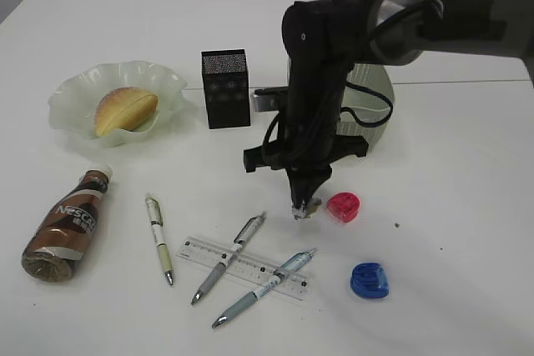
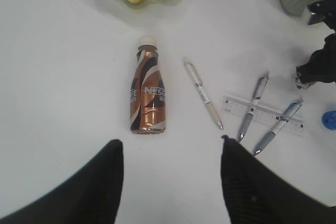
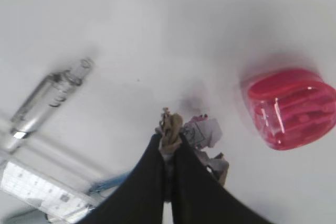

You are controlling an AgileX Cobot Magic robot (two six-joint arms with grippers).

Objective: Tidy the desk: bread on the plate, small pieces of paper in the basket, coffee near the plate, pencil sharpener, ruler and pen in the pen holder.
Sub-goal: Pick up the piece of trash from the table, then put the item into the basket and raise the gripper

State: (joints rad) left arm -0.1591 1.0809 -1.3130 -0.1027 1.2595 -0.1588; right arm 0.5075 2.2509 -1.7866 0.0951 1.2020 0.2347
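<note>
Right gripper: pressed together on a crumpled paper scrap, pinched low at the counter so it can be carried.
Left gripper: held spread above the coffee.
Basket: far right, behind the arm.
Red sharpener: just right of the scrap.

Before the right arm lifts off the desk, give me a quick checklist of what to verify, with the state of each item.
1. Right gripper shut on the paper scraps: ok.
2. All scraps caught in the grip: cannot tell.
3. Red sharpener apart from the fingers: ok.
4. Basket upright behind the arm: ok.
5. Left gripper open, holding nothing: ok.
6. Bread on the plate: ok.
</note>
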